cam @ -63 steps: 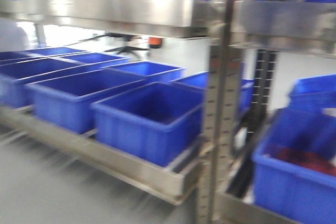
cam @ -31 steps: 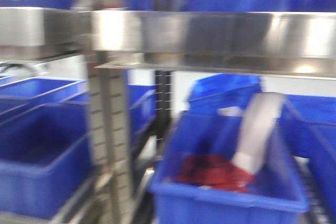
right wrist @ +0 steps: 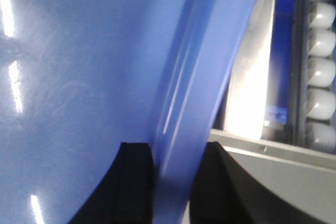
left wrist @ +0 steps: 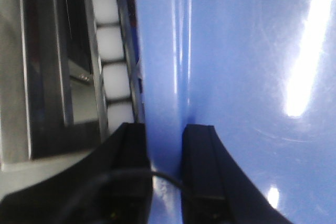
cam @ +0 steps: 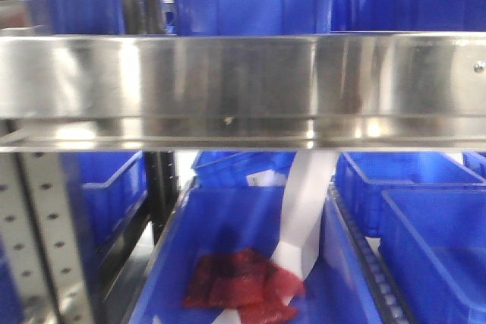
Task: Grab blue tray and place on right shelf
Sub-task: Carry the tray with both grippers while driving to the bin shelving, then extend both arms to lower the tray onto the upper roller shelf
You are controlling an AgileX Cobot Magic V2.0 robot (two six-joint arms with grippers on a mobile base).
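Left wrist view: left gripper (left wrist: 167, 169) pinches blue tray (left wrist: 236, 77) rim; right gripper (right wrist: 176, 182) likewise. Advised: carry level, clearing right shelf (cam: 243, 77) front lip.

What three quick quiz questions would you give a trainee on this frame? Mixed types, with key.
1. True or false: the left gripper is open and holds nothing.
2. What lies in the dark-blue bin below the right shelf? A) red items B) green bottles C) steel bolts
3. Fill in: the right gripper clamps the blue tray by its ____.
Key: 1 false, it is shut on the blue tray; 2 A; 3 rim.
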